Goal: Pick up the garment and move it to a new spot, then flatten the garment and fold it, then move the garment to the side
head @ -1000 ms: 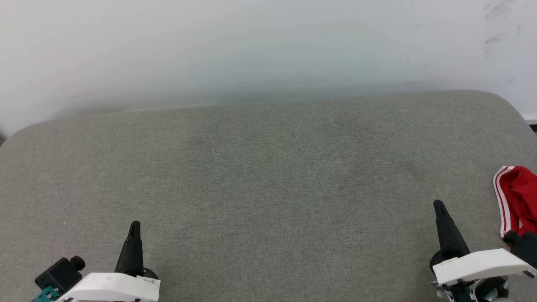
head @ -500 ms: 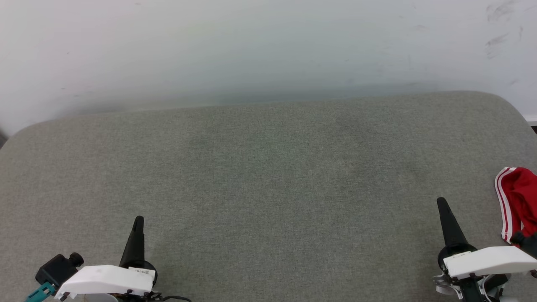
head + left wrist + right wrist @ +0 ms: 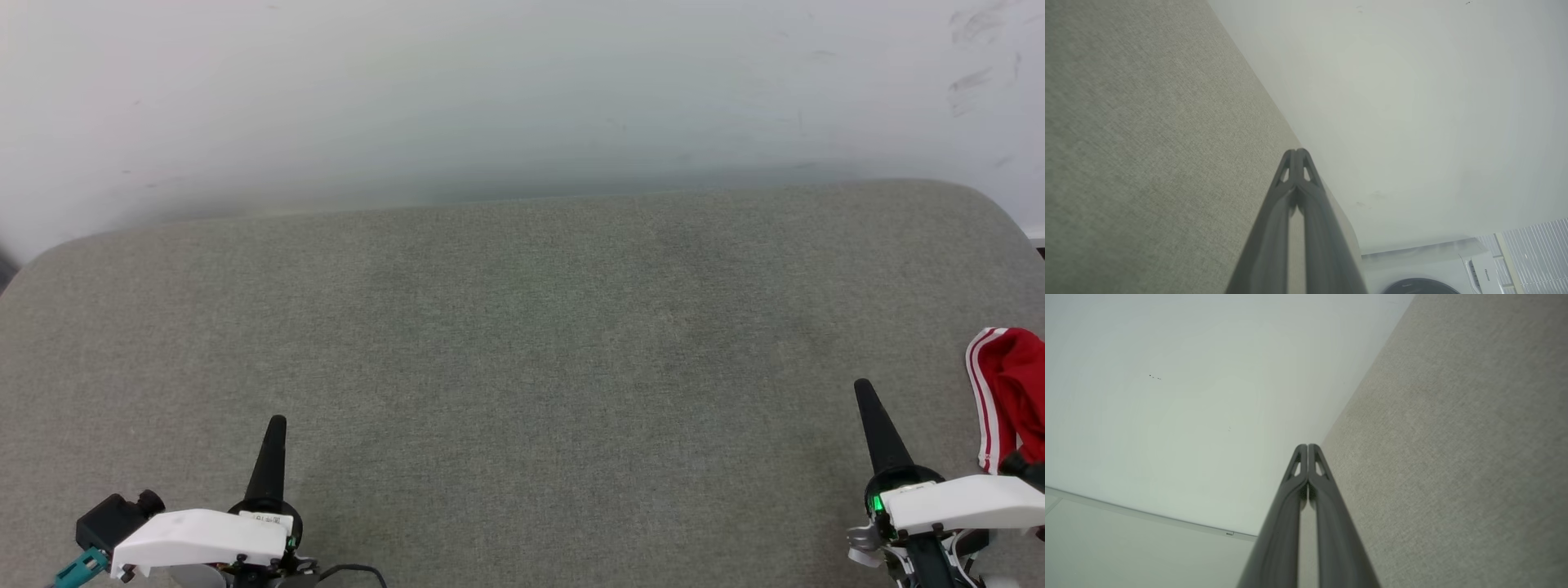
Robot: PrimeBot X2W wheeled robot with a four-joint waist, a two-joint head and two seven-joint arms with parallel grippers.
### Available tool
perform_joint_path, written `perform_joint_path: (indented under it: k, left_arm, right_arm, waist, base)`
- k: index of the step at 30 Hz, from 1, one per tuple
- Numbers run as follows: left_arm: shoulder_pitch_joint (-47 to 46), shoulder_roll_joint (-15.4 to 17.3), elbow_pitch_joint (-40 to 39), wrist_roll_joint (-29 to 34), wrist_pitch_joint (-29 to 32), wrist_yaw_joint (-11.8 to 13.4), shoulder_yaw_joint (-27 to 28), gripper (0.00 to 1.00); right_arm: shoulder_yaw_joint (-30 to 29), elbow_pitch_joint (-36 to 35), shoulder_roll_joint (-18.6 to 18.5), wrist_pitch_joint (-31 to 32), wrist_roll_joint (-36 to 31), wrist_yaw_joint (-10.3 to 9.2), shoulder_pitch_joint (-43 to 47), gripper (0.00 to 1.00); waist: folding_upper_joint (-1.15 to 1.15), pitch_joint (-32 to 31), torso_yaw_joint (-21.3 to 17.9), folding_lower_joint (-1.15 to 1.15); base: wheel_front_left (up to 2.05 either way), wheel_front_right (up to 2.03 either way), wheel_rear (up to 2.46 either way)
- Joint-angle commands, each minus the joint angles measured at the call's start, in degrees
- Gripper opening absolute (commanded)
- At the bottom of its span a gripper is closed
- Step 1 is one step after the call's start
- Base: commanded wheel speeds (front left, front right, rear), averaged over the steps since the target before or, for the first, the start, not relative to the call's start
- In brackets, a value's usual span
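Note:
A red piece of the garment (image 3: 1012, 392) with white striped trim lies at the right edge of the head view, on the grey fabric surface (image 3: 522, 343); the rest of it is cut off by the frame. My right gripper (image 3: 861, 388) stands shut just left of it, not touching it, with nothing between its fingers. My left gripper (image 3: 277, 423) is shut and empty at the lower left, far from the garment. In the wrist views the left gripper (image 3: 1297, 152) and the right gripper (image 3: 1307, 446) show their fingertips pressed together over the grey surface.
A white wall (image 3: 522, 98) rises right behind the grey surface's far edge. The surface's corners are rounded. In the left wrist view a white appliance (image 3: 1437, 269) with a dark round door stands beyond the surface's end.
Both grippers have shifted a little away from the bottom of the head view, staying shut. The garment's place in the picture has shifted slightly right and down.

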Motion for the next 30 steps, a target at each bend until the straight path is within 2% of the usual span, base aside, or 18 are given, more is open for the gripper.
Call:
perform_joint_path:
  k: [1,30]
  left_arm:
    - [-1.51,0.10,-0.19,-1.56,0.41,-0.33,0.22,0.00]
    - [-3.63,0.09,2.16,-16.08,4.27,-0.59,0.56,0.00]
  right_arm:
    - [-0.35,-0.35,0.15,0.36,1.59,-0.01,-1.51,0.00]
    - [-2.04,0.50,0.52,3.68,15.48,-0.01,-2.31,0.00]
  waist:
    - [0.00,-0.01,0.03,-0.01]
    - [0.00,-0.18,0.55,-0.01]
  base:
    - [0.00,0.00,0.00]
    - [0.00,0.00,0.00]
